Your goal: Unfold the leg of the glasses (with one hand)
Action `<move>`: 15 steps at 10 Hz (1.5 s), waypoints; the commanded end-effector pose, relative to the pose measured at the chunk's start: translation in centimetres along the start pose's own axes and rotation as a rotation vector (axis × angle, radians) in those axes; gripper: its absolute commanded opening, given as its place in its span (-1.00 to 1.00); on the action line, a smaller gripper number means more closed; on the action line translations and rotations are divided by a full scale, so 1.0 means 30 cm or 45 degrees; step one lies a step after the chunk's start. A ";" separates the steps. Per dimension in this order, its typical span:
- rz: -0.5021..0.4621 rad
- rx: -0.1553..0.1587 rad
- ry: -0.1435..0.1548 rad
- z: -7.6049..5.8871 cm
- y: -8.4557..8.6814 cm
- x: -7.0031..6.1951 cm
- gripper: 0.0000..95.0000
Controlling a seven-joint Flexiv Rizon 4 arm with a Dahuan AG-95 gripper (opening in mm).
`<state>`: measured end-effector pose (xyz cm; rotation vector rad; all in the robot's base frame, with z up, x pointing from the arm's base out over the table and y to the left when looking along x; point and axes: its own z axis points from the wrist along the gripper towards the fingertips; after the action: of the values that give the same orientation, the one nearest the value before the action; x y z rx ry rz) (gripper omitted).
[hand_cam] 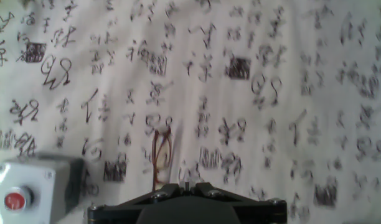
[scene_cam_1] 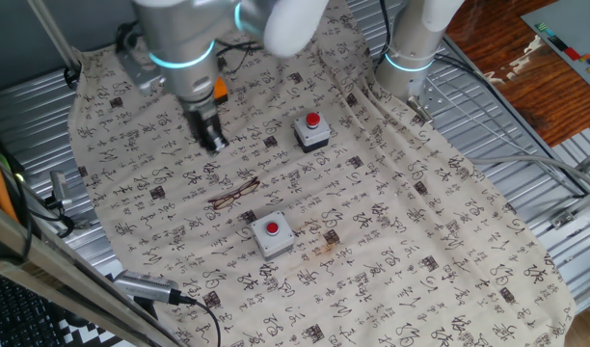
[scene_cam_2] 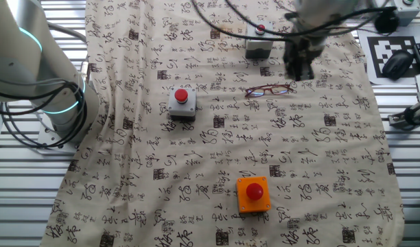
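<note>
The glasses are thin reddish-brown wire spectacles lying flat on the printed cloth, between two grey button boxes. They also show in the other fixed view and in the hand view, just ahead of the hand. My gripper hangs above the cloth, up and to the left of the glasses, apart from them. In the other fixed view the gripper is just above and to the right of them. Its fingers look closed together and hold nothing; in the hand view the gripper shows only at the bottom edge.
Grey boxes with red buttons stand near the glasses; one shows in the hand view. An orange button box sits nearer the cloth's edge. A second arm's base stands at the cloth's corner.
</note>
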<state>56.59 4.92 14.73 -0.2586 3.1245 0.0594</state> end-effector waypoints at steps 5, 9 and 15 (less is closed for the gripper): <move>-0.083 0.012 -0.002 0.029 0.061 -0.010 -1.00; -0.113 0.013 -0.021 0.028 0.058 -0.009 -1.00; -0.102 -0.004 -0.035 0.052 0.088 -0.007 -1.00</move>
<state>56.36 7.91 13.23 -0.3753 3.0840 0.0700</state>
